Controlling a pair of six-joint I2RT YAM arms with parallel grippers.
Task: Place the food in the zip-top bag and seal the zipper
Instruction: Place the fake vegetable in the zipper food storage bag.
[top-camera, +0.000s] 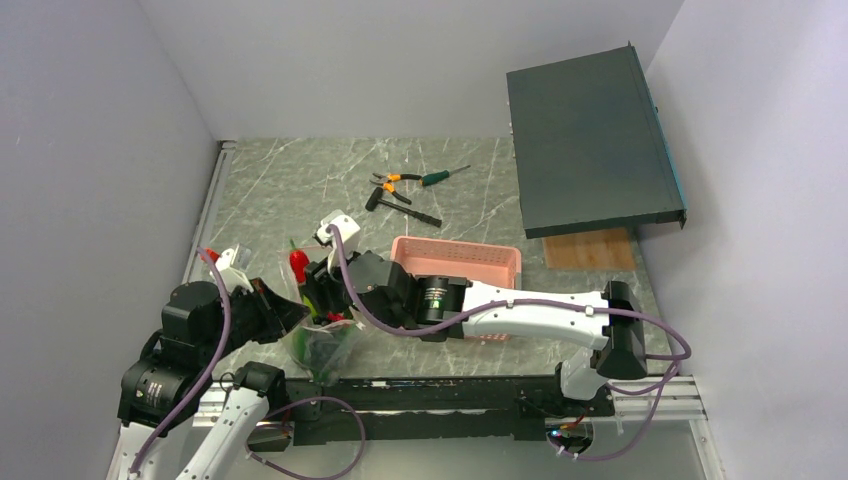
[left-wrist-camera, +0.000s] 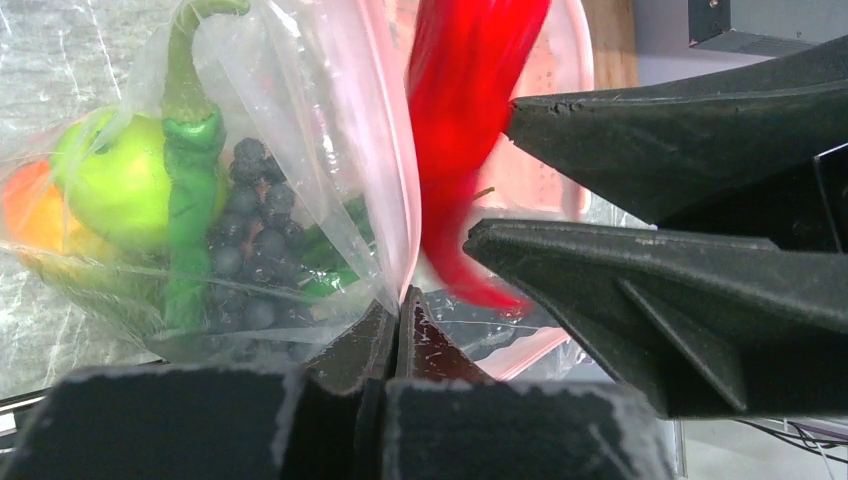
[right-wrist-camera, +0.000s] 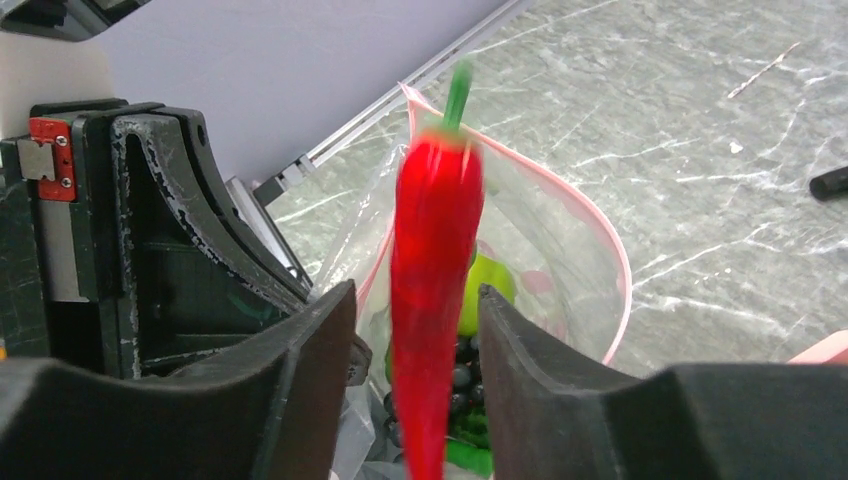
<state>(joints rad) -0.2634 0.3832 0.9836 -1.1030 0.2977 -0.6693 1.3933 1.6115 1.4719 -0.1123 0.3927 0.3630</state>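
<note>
The clear zip-top bag (top-camera: 318, 345) hangs open between the arms. My left gripper (left-wrist-camera: 400, 300) is shut on its edge beside the pink zipper (left-wrist-camera: 525, 357). Inside lie a green apple (left-wrist-camera: 120, 180), a long green pepper (left-wrist-camera: 185, 200), a dark grape bunch (left-wrist-camera: 250, 240) and an orange-green mango (left-wrist-camera: 30, 215). My right gripper (right-wrist-camera: 415, 292) stands over the mouth (right-wrist-camera: 610, 260), open. A blurred red chilli (right-wrist-camera: 435, 260) points tip-down between its fingers, with a gap on each side. The top view also shows this chilli (top-camera: 298, 264).
A pink mesh basket (top-camera: 457, 262) sits right of the bag, partly under the right arm. Pliers and other hand tools (top-camera: 400, 190) lie farther back. A dark flat case (top-camera: 590, 140) and a wooden board (top-camera: 590, 250) occupy the back right. Walls close in on the left.
</note>
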